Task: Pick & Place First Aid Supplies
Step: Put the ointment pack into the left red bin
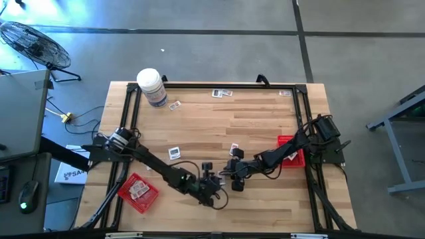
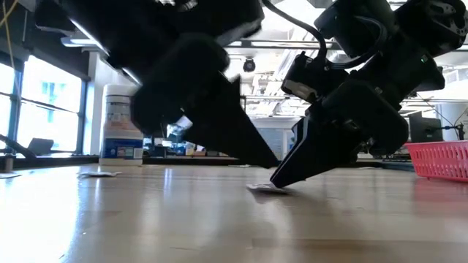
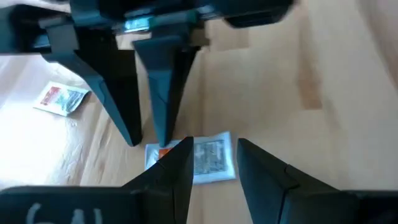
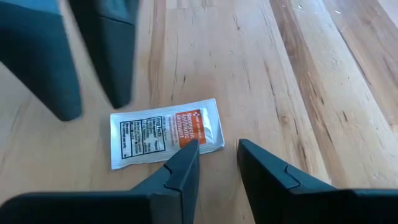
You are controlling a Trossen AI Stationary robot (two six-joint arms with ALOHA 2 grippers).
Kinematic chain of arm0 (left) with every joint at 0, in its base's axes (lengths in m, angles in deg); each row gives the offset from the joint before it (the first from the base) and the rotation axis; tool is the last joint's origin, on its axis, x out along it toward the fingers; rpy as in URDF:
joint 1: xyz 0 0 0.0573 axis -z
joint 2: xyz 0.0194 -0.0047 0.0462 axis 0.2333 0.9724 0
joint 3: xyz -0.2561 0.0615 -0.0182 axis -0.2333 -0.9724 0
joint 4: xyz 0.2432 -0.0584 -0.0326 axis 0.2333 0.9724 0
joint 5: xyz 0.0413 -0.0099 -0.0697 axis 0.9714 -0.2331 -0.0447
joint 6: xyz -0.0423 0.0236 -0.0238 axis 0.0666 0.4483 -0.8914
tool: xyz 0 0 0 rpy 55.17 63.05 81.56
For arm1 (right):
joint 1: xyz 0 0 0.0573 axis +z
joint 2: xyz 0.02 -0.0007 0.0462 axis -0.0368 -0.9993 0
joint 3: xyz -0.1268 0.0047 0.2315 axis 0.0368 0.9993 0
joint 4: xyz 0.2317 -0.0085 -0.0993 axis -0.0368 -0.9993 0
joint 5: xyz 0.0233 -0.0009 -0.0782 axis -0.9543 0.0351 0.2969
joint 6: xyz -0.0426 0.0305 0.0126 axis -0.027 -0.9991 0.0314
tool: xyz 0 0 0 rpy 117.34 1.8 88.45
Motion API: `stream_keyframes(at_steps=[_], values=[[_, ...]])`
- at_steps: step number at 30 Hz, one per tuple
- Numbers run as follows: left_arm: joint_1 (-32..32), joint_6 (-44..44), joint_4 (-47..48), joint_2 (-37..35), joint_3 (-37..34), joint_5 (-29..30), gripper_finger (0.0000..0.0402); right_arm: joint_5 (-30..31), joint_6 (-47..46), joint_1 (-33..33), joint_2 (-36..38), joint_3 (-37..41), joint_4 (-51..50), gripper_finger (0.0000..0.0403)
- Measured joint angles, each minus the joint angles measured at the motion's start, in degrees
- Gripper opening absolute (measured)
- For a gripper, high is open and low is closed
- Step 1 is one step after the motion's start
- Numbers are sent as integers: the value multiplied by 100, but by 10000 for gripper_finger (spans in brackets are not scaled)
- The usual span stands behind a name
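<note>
My right end effector (image 4: 217,163) and left end effector (image 3: 214,163), both slightly parted and empty, meet over one flat white orange-printed packet (image 4: 165,132) lying on the wooden bench (image 4: 280,74).

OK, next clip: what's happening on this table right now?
Both arms meet near the front middle of the wooden table, over one small white packet with orange print lying flat on the wood. The right gripper sits low with open fingers at the packet's edge, and the left gripper points at it from the other side, also open. Neither holds anything. Other packets lie scattered on the table; a red tray at front left holds some, and a white jar stands at the back.
</note>
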Motion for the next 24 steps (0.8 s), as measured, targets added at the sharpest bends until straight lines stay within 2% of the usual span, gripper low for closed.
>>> stream_keyframes(at_steps=[11, 19, 24], values=[[112, 28, -68, 329, 4, -44, 120, 56, -4, 0, -7, 7, 61, 103], [119, 178, -203, 430, 7, 294, 120, 59, -4, 0, -12, 9, 99, 103], [38, 171, -176, 433, 7, 272, 120, -6, -4, 0, -12, 9, 128, 103]])
